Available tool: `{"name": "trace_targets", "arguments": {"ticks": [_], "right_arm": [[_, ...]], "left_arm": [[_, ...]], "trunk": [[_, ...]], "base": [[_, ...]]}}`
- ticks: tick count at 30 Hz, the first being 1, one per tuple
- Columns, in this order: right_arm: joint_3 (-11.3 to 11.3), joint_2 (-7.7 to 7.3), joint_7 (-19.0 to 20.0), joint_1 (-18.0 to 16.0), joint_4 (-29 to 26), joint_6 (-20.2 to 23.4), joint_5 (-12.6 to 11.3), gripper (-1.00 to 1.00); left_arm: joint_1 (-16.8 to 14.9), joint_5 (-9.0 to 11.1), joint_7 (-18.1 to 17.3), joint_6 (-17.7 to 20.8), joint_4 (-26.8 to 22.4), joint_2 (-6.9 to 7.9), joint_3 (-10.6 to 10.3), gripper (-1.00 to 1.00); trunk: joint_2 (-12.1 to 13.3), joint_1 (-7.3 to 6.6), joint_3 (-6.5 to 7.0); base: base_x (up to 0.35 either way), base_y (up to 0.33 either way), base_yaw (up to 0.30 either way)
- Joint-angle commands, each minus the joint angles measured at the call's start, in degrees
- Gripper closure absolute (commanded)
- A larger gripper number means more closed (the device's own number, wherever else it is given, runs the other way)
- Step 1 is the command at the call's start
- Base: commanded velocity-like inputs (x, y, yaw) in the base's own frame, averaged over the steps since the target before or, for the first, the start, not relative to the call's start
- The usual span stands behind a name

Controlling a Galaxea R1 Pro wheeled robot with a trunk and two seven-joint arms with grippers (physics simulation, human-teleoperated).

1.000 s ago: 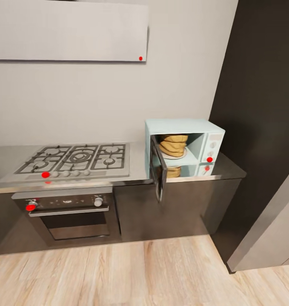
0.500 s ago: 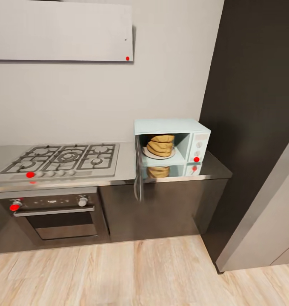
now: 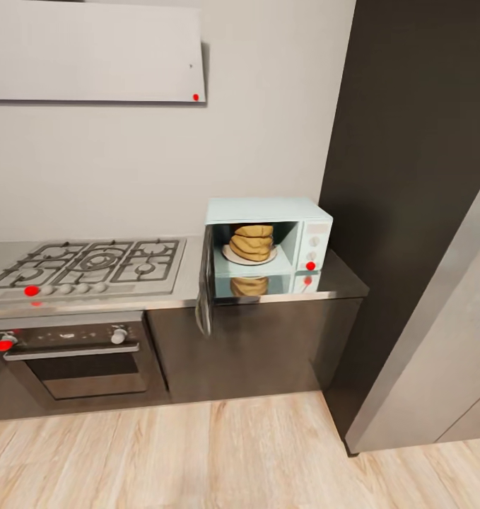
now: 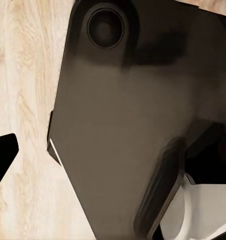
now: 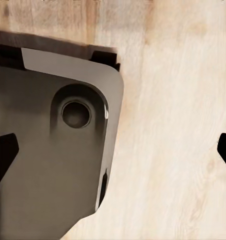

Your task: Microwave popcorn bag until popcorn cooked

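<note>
**Popcorn sack sits in the open microwave; both claws hang over the floor**

The squat golden-brown burlap-like popcorn bag (image 3: 252,242) rests on a white plate (image 3: 234,257) inside the small pale blue-mint microwave (image 3: 268,211), whose dark glass door (image 3: 205,291) stands swung wide open toward the room. The microwave stands on the shiny grey brushed-steel countertop (image 3: 342,281), its own reflection showing in the steel below it. Beside it along the worktop lies the steel gas hob with black grates (image 3: 91,263), and under the hob the steel oven with a bar handle (image 3: 73,357).

In the right wrist view the right claw (image 5: 113,152) hangs above the pale wood floor (image 5: 173,125), its two dark fingertips (image 5: 3,155) set far apart at opposite edges of the picture, holding nothing; the robot's dark rounded base (image 5: 48,160) lies beneath and to one side of it. In the left wrist view one dark fingertip of the left claw (image 4: 2,156) juts over the floor beside the same dark base (image 4: 123,125); the other finger is not visible, so how far that claw gapes cannot be told. The bag is away from both claws, up in the microwave.
</note>
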Motion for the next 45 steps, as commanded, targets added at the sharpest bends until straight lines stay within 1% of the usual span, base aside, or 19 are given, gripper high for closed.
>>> {"name": "trace_targets", "arguments": {"ticks": [1,7,15,18,21,23,26,28,29,30,32,33,34,36,40,41,42,43,45], "right_arm": [[-0.5,-0.02,0.2,-0.1,0.1,0.1,0.4,-1.0],[-0.5,0.13,-0.2,-0.1,0.0,0.1,0.4,-1.0],[-0.5,0.56,-2.7,-0.1,0.1,0.1,0.4,-1.0],[-0.5,0.6,-2.7,-0.1,0.1,0.2,0.4,-1.0],[-0.5,0.59,-2.8,-0.1,0.1,0.1,0.3,-1.0],[-0.5,0.66,-2.8,-0.1,0.1,0.1,0.3,-1.0],[-0.5,0.58,-2.8,-0.1,0.1,0.0,0.3,-1.0],[-0.5,0.56,-2.8,-0.1,0.1,-0.3,0.3,-1.0],[-0.5,0.55,-2.8,-0.1,0.1,-0.9,0.3,-1.0],[-0.5,0.55,-2.8,-0.1,0.1,-1.2,0.3,-1.0],[-0.5,0.53,-2.8,-0.1,0.1,-1.4,0.3,-1.0],[-0.5,0.42,-2.8,-0.1,0.1,-1.5,0.3,-1.0],[-0.5,0.34,-2.8,-0.1,0.1,-1.5,0.3,-1.0],[-0.6,0.26,-2.8,-0.1,0.1,-1.6,0.3,-1.0],[-0.5,0.38,-2.8,-0.1,0.1,-3.2,0.3,-1.0],[-0.5,0.46,-2.8,-0.1,0.1,-3.5,0.3,-1.0],[-0.5,0.47,-2.8,-0.1,0.1,-3.5,0.3,-1.0],[-0.5,0.56,-2.8,-0.1,0.1,-3.6,0.3,-1.0],[-0.5,0.61,-2.8,-0.1,0.1,-3.6,0.3,-1.0]], "left_arm": [[0.0,0.1,0.1,-0.1,-0.1,-0.01,0.1,-1.0],[0.0,0.1,0.1,-0.2,-0.1,0.1,0.0,-1.0],[0.0,-0.2,0.2,-0.3,-0.2,0.19,-0.3,-1.0],[0.0,-0.3,-0.1,-0.2,-3.1,0.98,-0.5,-1.0],[0.0,-0.4,-0.3,1.6,-12.2,2.37,-0.5,-1.0],[0.0,-0.5,-0.1,5.8,-19.8,3.23,-0.4,-1.0],[0.0,-0.4,-0.1,15.1,-36.3,5.84,-0.2,-1.0],[-0.1,-0.3,-0.1,20.0,-44.5,6.67,-0.1,-1.0],[-0.3,-0.4,0.0,24.9,-51.5,6.97,-0.1,-1.0],[-1.0,-0.4,0.2,28.6,-55.6,7.02,-0.1,-1.0],[-5.0,-0.4,0.3,33.8,-60.2,7.04,-0.1,-1.0],[-9.0,-0.3,0.1,36.2,-62.0,7.06,-0.1,-1.0],[-11.6,-0.2,-0.1,37.3,-62.7,7.03,-0.1,-1.0],[-18.2,0.1,-0.5,39.1,-63.5,6.78,-0.1,-1.0],[-29.1,0.2,-0.7,40.2,-63.7,6.22,-0.2,-1.0],[-33.1,0.1,-0.7,40.7,-63.9,6.02,-0.2,-1.0],[-34.0,0.1,-0.7,41.0,-63.9,6.0,-0.2,-1.0],[-37.0,0.0,-0.7,42.8,-64.5,5.96,-0.3,-1.0],[-39.3,0.0,-0.7,44.6,-66.5,5.97,-0.3,-1.0]], "trunk": [[0.0,0.01,-0.05],[0.0,0.01,-0.05],[0.0,0.01,-0.05],[0.0,0.01,-0.05],[0.0,0.01,-0.05],[0.0,0.01,-0.05],[0.0,0.01,-0.05],[0.0,0.01,-0.05],[0.0,0.01,-0.05],[0.0,0.01,-0.05],[0.0,0.01,-0.05],[0.0,0.01,-0.05],[0.0,0.01,-0.05],[0.0,0.01,-0.05],[0.0,0.01,-0.05],[0.0,0.01,-0.05],[0.0,0.01,-0.05],[0.0,0.01,-0.05],[0.0,0.01,-0.05]], "base": [[0.069,-0.141,0.0],[0.061,-0.062,0.0],[0.002,-0.002,0.0],[0.0,0.0,0.0],[0.0,0.0,0.0],[0.0,0.0,0.0],[0.0,0.0,0.0],[0.0,0.0,0.0],[0.0,0.0,0.0],[0.0,0.0,0.0],[0.0,0.0,0.0],[0.0,0.0,0.0],[0.0,0.0,0.0],[0.0,0.0,0.0],[0.0,0.0,0.0],[0.0,0.0,0.0],[0.0,0.0,0.0],[0.0,0.0,0.0],[0.0,0.0,0.0]]}}
